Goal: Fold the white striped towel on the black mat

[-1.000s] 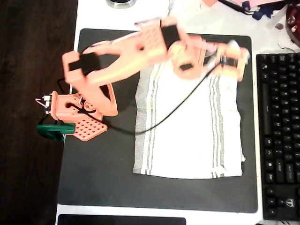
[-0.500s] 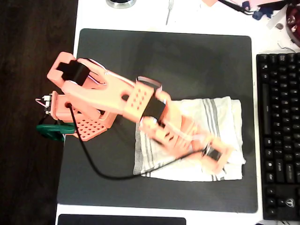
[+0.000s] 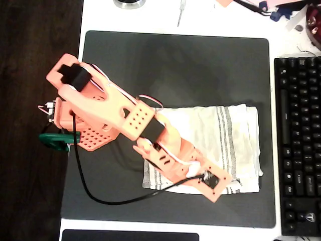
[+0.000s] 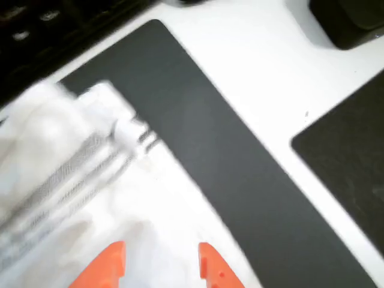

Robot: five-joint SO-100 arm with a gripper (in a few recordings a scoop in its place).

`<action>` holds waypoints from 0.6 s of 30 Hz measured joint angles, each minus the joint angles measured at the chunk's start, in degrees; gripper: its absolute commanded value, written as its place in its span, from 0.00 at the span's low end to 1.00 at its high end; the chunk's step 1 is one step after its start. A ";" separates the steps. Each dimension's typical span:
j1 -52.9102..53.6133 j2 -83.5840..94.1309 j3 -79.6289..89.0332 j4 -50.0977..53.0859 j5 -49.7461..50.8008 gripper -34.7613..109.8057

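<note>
The white striped towel (image 3: 213, 145) is seen lying on the lower right part of the black mat (image 3: 175, 65) in the overhead view, its far edge apparently doubled over toward the near edge, so that it forms a wide, short rectangle. The first fold is judged to be made or nearly made (the layers themselves cannot be told apart from above). The cloth is soft and rumpled, with shallow creases across the top layer and groups of thin grey stripes running near its left and right edges; in the wrist view the stripes (image 4: 90, 162) are blurred and a corner is seen bunched and slightly raised.

The gripper (image 4: 161, 264) is held low over the towel's near edge, its two orange fingers (image 4: 211, 267) set apart with white cloth visible between them and nothing clamped. The step in hand is judged to be the letting go of the edge just laid down. Next, a short side would need to be pinched through both layers and carried across to halve the towel again.

The mat is matte, flat and dark, with rounded corners. A black keyboard (image 3: 298, 140) lies beside it on the white table (image 3: 150, 17).
</note>
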 measured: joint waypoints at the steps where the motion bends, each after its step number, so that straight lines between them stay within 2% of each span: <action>1: 0.35 2.37 2.02 1.05 -0.62 0.38; 5: 2.46 14.94 12.48 0.53 2.64 0.37; 8: 3.43 22.06 19.69 -3.52 5.89 0.40; 13: 6.86 23.12 24.70 -4.66 12.13 0.42; 15: 7.12 21.01 23.55 -1.41 15.47 0.42; 18: 7.56 17.93 17.40 9.32 21.53 0.43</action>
